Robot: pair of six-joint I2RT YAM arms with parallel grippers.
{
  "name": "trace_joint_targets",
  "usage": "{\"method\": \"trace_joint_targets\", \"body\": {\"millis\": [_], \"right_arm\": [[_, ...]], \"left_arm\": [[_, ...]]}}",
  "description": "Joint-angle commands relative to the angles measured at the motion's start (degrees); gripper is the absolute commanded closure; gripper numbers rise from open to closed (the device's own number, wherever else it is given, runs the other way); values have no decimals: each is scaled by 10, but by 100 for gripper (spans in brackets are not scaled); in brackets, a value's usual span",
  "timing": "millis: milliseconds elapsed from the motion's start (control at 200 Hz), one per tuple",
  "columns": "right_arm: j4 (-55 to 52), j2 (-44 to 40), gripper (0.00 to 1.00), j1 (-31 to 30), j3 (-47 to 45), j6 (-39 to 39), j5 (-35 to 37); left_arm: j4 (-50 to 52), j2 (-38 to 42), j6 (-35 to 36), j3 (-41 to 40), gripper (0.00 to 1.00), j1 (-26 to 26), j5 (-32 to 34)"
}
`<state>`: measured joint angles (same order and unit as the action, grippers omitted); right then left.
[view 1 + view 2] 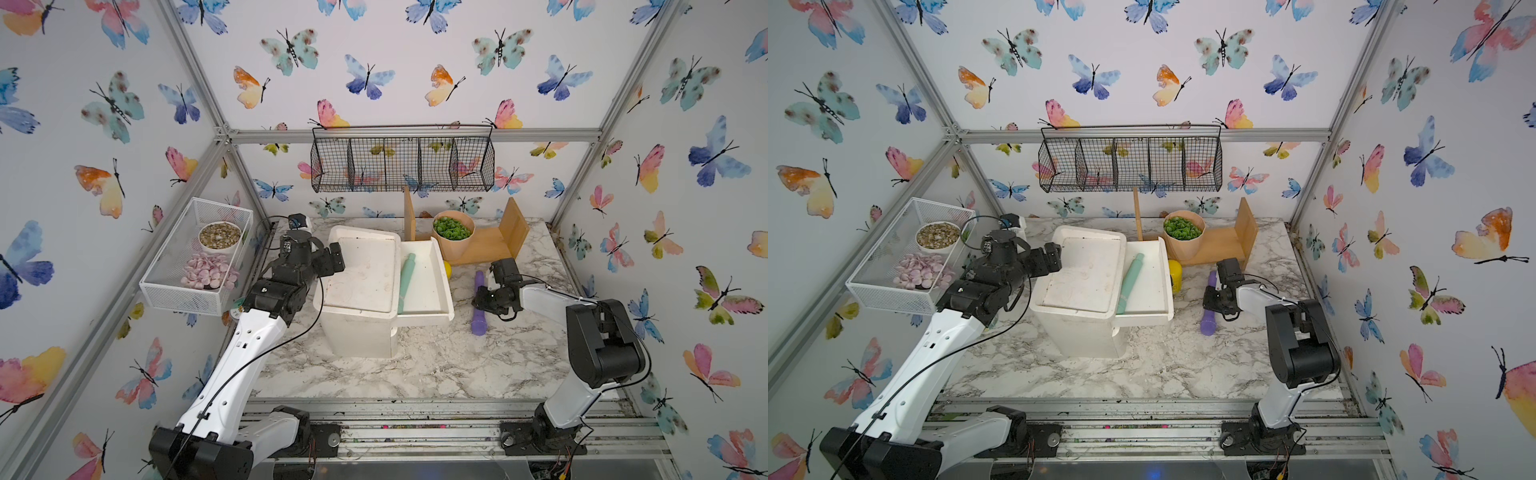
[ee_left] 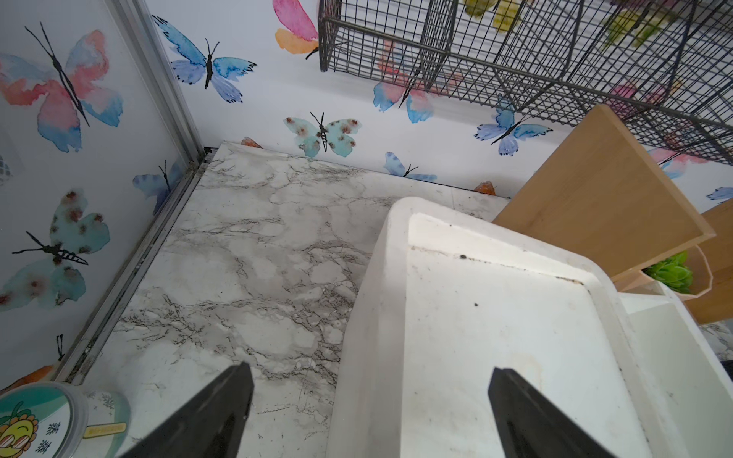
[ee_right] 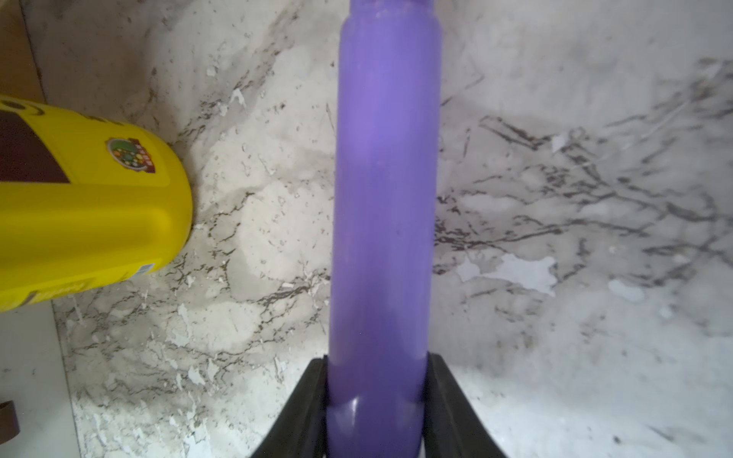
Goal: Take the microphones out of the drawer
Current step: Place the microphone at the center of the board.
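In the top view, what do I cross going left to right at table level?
White mesh basket → white cabinet → teal rod in the open drawer → yellow bottle → purple microphone.

A black wire basket (image 1: 402, 164) hangs on the far wall. A white mesh basket (image 1: 178, 297) on the left wall holds a pebble bowl (image 1: 220, 235). A potted succulent (image 1: 452, 232) stands on the wooden stand (image 1: 484, 248), just right of centre.

Around the drawer unit (image 1: 361, 332): one purple microphone (image 1: 478, 320), one yellow bottle (image 1: 1175, 274), one teal rod (image 1: 405, 282) in its drawer (image 1: 424, 286), two baskets (black basket (image 1: 403, 164) behind, white basket (image 1: 178, 297) alongside).
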<state>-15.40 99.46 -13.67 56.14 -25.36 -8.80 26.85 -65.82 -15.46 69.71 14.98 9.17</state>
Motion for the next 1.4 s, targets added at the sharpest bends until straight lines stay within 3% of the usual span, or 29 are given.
{"method": "trace_joint_targets", "body": {"millis": [0, 400, 596, 816, 1066, 1397], "right_arm": [[-23, 15, 77, 3, 14, -3, -7], [-44, 9, 47, 3, 27, -13, -7], [-70, -17, 38, 3, 55, -12, 1], [-129, -61, 34, 2, 111, -6, 21], [-170, -155, 26, 2, 182, -10, 69], [-234, -158, 31, -4, 377, -60, -37]], "left_arm": [[-3, 16, 4, -4, 2, -3, 15], [-2, 22, 13, -8, 2, -3, 17], [0, 15, 32, -7, 2, -3, 21], [11, -13, 75, 16, 2, -4, 45], [23, -50, 96, 49, 0, -5, 21], [43, -71, 103, 67, 16, -6, 23]]}}
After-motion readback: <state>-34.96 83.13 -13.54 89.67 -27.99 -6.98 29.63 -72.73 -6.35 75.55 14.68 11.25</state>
